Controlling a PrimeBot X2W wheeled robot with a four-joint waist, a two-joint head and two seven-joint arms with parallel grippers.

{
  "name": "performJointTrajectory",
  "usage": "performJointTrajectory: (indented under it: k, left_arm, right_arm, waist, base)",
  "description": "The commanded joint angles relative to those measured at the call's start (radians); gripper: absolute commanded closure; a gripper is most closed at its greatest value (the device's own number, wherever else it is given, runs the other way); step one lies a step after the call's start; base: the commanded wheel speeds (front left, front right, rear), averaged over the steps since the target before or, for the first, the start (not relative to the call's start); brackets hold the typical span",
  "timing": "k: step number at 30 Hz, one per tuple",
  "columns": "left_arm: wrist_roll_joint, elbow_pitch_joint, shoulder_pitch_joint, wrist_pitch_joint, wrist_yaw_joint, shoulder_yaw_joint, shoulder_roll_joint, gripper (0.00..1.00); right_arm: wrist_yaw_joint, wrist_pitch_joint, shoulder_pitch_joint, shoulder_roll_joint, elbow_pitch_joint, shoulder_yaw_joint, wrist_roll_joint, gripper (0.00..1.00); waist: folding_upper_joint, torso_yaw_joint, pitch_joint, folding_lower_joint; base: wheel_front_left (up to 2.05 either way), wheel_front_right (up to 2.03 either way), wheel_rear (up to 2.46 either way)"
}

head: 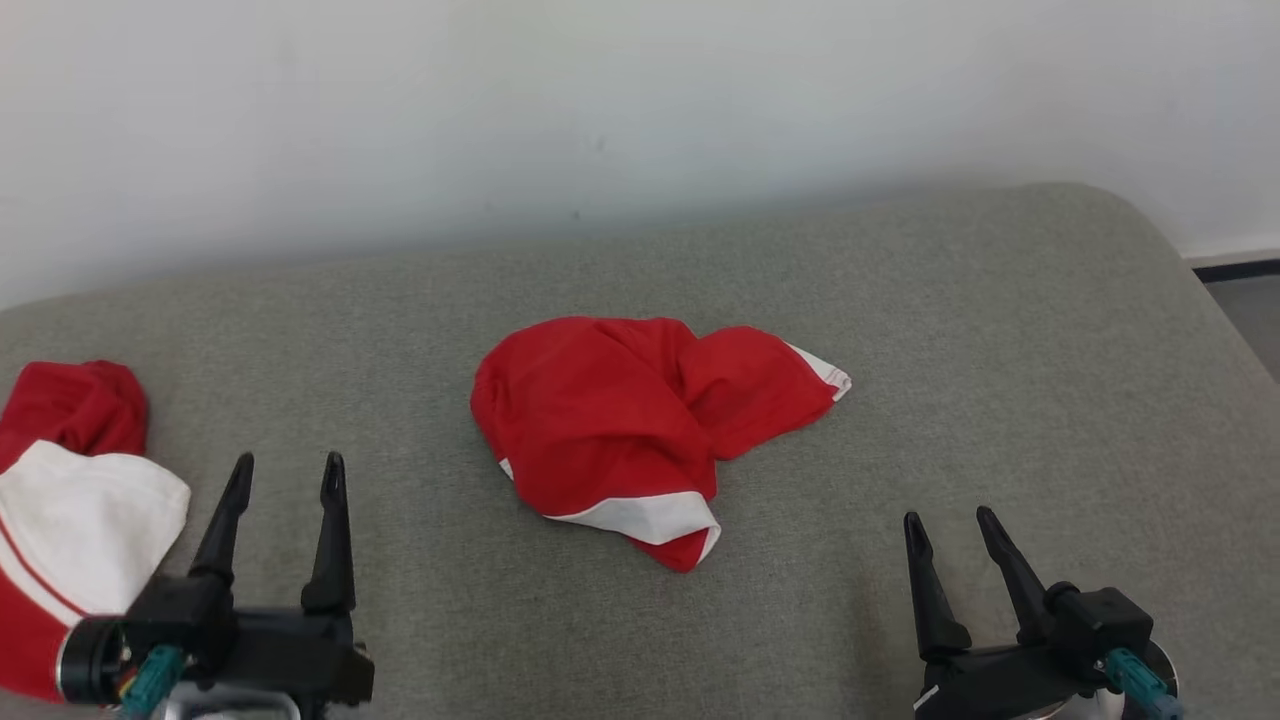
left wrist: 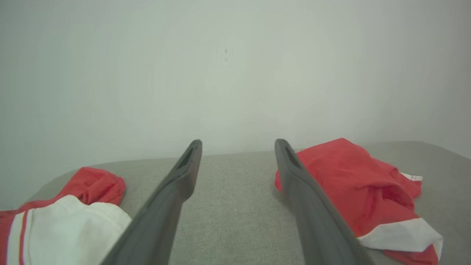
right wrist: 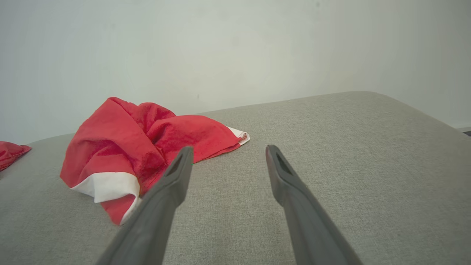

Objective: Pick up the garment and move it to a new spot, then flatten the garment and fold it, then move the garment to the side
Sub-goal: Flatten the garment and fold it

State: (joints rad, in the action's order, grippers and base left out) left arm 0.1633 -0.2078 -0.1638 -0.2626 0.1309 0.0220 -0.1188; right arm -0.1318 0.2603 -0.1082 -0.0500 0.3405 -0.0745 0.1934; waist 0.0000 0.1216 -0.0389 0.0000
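Observation:
A crumpled red garment (head: 620, 420) with white trim lies in a heap in the middle of the grey cushioned surface (head: 1000, 380). In the left wrist view the garment (left wrist: 353, 184) sits to the right of my fingers; in the right wrist view the garment (right wrist: 128, 151) lies to the left. My left gripper (head: 288, 475) is open at the lower left, short of the heap, with nothing between its fingers. At the lower right my right gripper (head: 950, 528) is also open and empty, apart from the cloth.
A second red and white garment (head: 70, 500) lies at the left edge, close beside my left gripper, also seen as a cloth pile (left wrist: 62, 217) in the left wrist view. A pale wall (head: 640, 100) rises behind the surface. The surface's right edge drops to the floor (head: 1245, 300).

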Motion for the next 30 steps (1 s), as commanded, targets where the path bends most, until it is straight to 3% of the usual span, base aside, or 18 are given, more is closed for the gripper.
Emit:
performJointTrajectory:
  k: [1, 16, 30]
  left_arm:
    - [0.004, -0.008, -0.028, -0.003, -0.001, -0.005, -0.009, 0.00]
    - [0.073, -0.320, -0.296, 0.030, -0.001, -0.136, -0.119, 0.00]
    - [0.176, -0.551, -0.385, 0.152, -0.001, -0.258, -0.135, 0.00]
  right_arm:
    - [0.002, 0.004, -0.010, -0.001, 0.000, 0.000, 0.008, 0.00]
    - [0.002, 0.004, -0.060, -0.001, 0.000, -0.005, 0.044, 0.00]
    - [0.002, 0.004, -0.070, -0.001, -0.005, -0.014, 0.058, 0.00]
  waist:
    - [0.0000, 0.050, -0.049, 0.0000]
    - [0.0000, 0.178, -0.158, 0.0000]
    - [0.0000, 0.203, -0.180, 0.0000]
  base:
    - [0.00, 0.00, 0.00]
    - [0.00, 0.00, 0.00]
    - [0.00, 0.00, 0.00]
